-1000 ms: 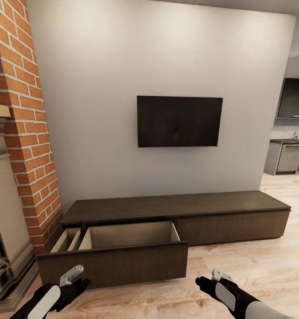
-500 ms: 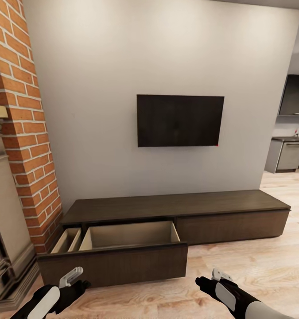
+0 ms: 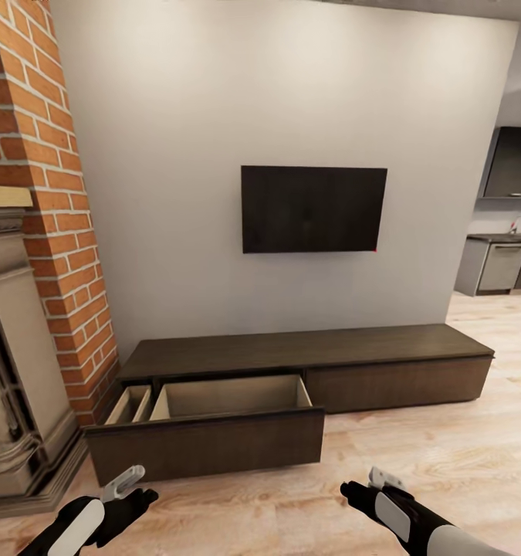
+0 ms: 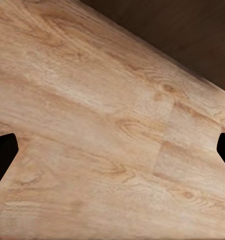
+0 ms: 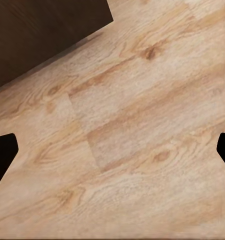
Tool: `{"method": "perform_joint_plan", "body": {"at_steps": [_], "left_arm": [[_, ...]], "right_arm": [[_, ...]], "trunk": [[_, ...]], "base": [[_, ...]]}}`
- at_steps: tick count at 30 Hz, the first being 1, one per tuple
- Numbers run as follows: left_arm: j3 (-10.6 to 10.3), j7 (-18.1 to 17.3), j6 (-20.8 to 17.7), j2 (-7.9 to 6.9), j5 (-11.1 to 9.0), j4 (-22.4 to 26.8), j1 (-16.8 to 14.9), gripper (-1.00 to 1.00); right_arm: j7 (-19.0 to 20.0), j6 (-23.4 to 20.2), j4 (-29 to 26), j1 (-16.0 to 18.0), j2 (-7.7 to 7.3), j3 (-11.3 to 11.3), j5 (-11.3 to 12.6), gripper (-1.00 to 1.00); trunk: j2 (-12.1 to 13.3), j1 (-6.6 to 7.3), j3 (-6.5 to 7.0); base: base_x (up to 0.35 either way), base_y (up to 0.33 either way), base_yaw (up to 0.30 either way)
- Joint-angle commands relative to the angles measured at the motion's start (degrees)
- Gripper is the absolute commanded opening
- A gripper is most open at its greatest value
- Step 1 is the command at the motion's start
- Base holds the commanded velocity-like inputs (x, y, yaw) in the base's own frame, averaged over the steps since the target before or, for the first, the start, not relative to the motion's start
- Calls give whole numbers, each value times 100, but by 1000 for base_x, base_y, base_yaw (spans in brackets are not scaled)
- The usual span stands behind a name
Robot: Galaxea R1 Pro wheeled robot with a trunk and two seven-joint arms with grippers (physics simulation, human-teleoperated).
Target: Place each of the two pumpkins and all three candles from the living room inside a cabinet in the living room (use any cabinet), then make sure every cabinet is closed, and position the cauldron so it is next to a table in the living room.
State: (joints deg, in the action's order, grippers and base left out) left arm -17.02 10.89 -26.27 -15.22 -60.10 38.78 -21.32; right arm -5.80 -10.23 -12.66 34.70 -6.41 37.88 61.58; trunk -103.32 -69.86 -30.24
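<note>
both end effectors (image 3: 140,494) (image 3: 358,488) released over wood floor (image 3: 445,432); cabinet (image 3: 306,355) drawer open.

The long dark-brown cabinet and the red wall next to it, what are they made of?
The long dark-brown cabinet looks like matte dark-stained wood: faint grain streaks run along its fronts, and its open drawer is paler inside. The red wall looks like rough brick, with pale mortar lines between the blocks.
</note>
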Motion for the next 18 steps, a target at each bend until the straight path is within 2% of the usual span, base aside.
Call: {"method": "perform_joint_plan", "body": {"at_steps": [1, 8, 18], "left_arm": [[-34, 54, -1, -6, -58, 14, -3, 100], [-30, 54, -1, -1, -60, 15, -3, 100], [-30, 54, -1, -6, -60, 14, -3, 100]], "right_arm": [[-44, 24, -22, 2, -7, 42, 43, 100], [-41, 271, -19, 2, -9, 44, 38, 100], [-36, 285, -26, 2, -8, 44, 38, 100]], "trunk": [[38, 25, 9], [318, 179, 127], [719, 398, 268]], "base": [[-116, 20, 0], [-32, 6, -26], [-44, 28, -224]]}}
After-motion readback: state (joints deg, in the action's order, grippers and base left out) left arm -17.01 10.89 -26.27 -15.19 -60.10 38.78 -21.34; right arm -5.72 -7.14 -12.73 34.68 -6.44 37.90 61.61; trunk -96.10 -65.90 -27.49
